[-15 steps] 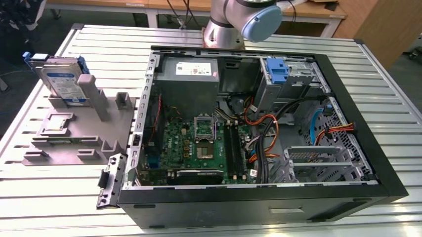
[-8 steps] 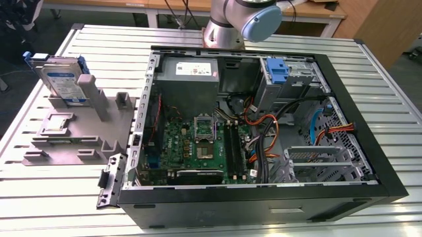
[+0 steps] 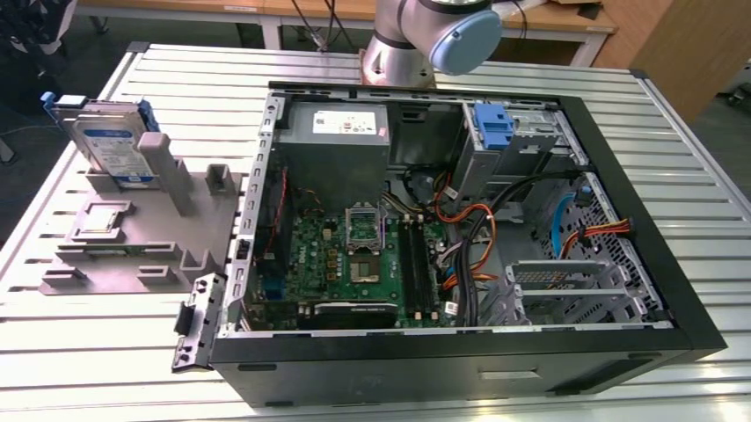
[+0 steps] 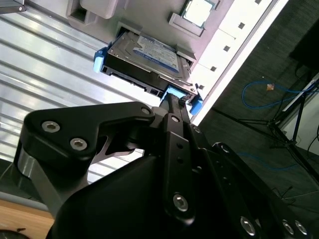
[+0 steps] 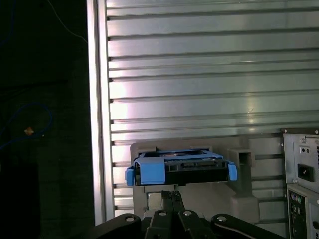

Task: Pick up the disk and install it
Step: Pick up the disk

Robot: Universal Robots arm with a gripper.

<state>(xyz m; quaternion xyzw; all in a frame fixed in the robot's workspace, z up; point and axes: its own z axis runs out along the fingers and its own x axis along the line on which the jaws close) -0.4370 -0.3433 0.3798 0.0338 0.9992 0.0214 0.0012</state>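
My claw (image 5: 172,194) is shut, holding nothing, close to the disk (image 5: 179,167) standing in the grey holder (image 3: 118,255) by the worktop's (image 3: 105,360) edge.

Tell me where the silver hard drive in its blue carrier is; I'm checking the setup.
At the exterior view's left, the silver hard drive stands on edge in the grey plastic holder block, beside the open black computer case.

The gripper (image 5: 172,194) tapers to a narrow tip, its black fingers (image 4: 173,122) pressed tightly together.
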